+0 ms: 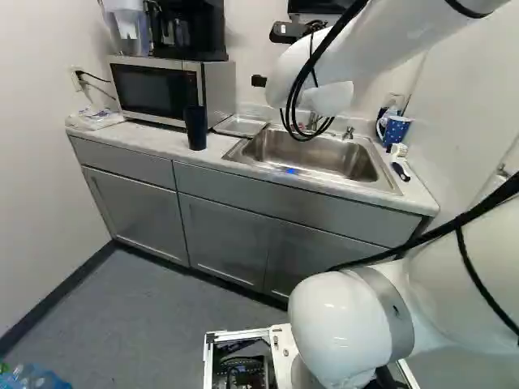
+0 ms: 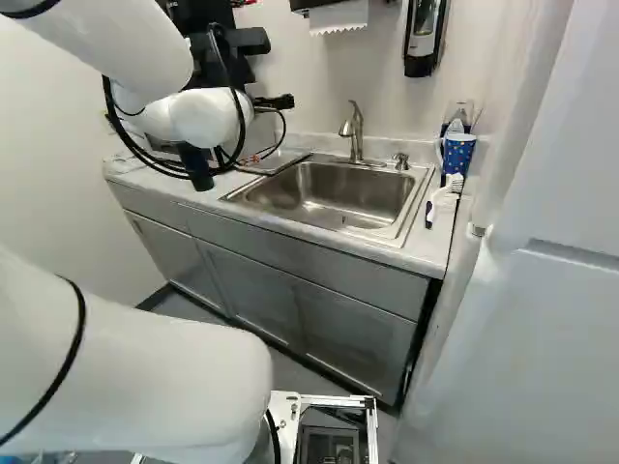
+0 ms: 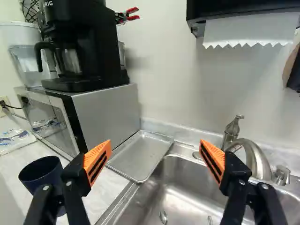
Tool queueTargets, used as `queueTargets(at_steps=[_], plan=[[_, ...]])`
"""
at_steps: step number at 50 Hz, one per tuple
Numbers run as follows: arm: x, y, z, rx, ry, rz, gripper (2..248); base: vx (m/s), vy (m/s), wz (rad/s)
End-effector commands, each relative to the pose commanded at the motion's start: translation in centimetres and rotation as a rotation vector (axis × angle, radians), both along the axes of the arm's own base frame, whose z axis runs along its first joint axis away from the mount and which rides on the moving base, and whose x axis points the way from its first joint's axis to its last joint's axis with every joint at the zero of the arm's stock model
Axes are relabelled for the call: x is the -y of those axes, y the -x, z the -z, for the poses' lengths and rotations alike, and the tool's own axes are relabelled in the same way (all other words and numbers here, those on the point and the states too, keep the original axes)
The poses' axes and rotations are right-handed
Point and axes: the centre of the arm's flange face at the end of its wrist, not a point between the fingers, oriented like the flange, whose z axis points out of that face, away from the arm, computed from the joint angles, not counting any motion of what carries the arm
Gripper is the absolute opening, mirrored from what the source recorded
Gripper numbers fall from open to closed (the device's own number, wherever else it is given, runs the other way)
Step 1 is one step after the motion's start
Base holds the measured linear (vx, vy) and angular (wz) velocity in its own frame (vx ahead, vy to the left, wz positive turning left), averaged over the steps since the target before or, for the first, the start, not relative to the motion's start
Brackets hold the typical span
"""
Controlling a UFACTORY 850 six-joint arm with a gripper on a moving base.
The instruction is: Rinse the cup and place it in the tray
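While the arm reaches fwd over the counter (image 1: 162, 144), the wrist is approx. level and the gripper (image 2: 276, 101) points toward the back wall, slightly down. State: released; fingers wide apart, orange pads (image 3: 97, 161) facing across an open gap, nothing gripped. Cup (image 3: 41, 173) (dark blue): upright on counter, below and L of the gripper, beside the L finger. Tray (image 3: 142, 155) (metal): ahead of the gripper, lower, btwn microwave (image 3: 105, 112) and sink (image 3: 183, 187). Sink: below and ahead, toward R. Faucet (image 3: 253, 159): ahead, R side.

Obscured: cup's lower part, partly behind L finger in wrist view; cup's upper part, behind wrist in R base view; fingertips, in both base views. Upper arm: cut off in both base views. Cup interior: too dark to confirm contents.
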Motion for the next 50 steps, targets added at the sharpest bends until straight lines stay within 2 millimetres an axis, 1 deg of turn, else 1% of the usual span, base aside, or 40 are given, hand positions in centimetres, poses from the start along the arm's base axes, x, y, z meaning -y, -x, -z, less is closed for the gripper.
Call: queueTargets(at_steps=[19,50], plan=[[0.2,-0.1,0.0,-0.001,0.000,0.006,247,0.000,0.000,0.000],[4.2,-3.0,-0.3,-0.013,0.000,0.103,247,0.000,0.000,0.000]])
